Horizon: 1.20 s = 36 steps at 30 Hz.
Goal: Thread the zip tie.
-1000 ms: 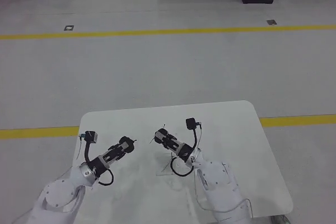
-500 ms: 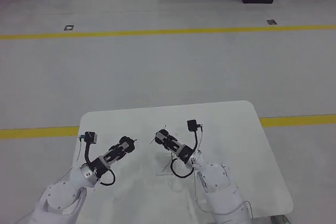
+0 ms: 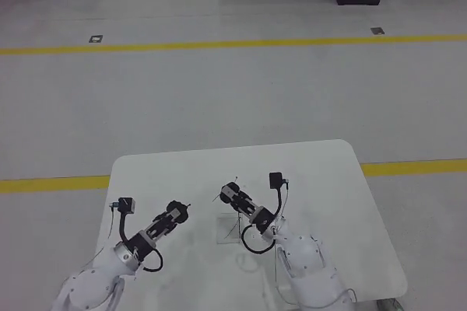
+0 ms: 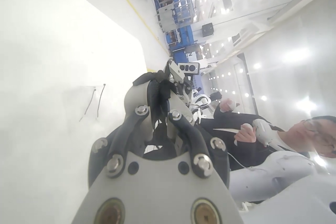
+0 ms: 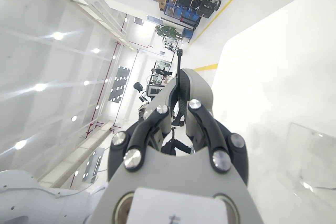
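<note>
The right fingers [image 5: 184,79] were clamped on a black zip tie [image 5: 179,62] — its head stuck out past their tips, above the white worktop [image 3: 327,171]. The left fingers [image 4: 157,84] hung near them, at about 8 o'clock seen from above, with a gap between the two. They looked closed, though whether they pinched anything could not be told. At 6 o'clock from the right fingers a clear tray [image 4: 76,93] lay on the worktop — two loose ties [image 4: 90,101] in it.
</note>
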### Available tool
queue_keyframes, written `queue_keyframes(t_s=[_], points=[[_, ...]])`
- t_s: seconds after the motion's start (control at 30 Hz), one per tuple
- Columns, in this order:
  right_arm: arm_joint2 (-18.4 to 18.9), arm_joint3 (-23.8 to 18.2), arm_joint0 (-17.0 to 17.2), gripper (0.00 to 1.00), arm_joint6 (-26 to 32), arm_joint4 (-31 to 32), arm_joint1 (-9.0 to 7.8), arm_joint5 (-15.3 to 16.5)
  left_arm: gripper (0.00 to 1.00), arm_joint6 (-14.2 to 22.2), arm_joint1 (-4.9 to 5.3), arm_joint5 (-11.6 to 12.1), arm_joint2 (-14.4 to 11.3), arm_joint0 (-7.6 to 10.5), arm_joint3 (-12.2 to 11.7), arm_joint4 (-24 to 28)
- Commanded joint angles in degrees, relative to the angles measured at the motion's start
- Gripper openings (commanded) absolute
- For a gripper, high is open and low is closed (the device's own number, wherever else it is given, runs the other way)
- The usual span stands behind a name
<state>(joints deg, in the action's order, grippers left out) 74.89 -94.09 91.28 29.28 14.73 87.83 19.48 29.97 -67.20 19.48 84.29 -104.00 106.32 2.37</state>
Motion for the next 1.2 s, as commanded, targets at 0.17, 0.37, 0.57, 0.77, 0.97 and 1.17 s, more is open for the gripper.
queue_keyframes(t_s=[0.17, 0.37, 0.57, 0.77, 0.97, 1.17], points=[[-1.3, 1.2, -0.8, 0.0, -0.3, -2.9, -0.87, 0.0, 0.0, -3.8, 0.12, 0.0, -3.0, 0.35, 1.7, -5.5], [-1.3, 1.2, -0.8, 0.0, -0.3, -2.9, -0.87, 0.0, 0.0, -4.0, 0.38, 0.0, -3.4, 0.16, 2.0, -6.5], [-2.2, -0.2, -1.2, 0.0, -1.7, -1.0, -1.05, 0.0, 0.0, -4.0, 0.38, 0.0, -3.4, 0.16, 2.0, -6.5], [-4.1, -0.7, -1.6, 0.0, -3.3, 1.4, -1.55, 0.0, 0.0, -4.0, 0.38, 0.0, -3.4, 0.16, 2.0, -6.5], [-4.7, -0.5, -2.0, 0.0, -2.9, 2.1, -1.77, 0.0, 0.0, -4.0, 0.38, 0.0, -3.4, 0.16, 2.0, -6.5], [-5.2, -0.7, -2.0, 0.0, -4.1, 2.7, -1.91, -0.3, 0.0, -4.0, 0.38, 0.0, -3.4, 0.16, 2.0, -6.5]])
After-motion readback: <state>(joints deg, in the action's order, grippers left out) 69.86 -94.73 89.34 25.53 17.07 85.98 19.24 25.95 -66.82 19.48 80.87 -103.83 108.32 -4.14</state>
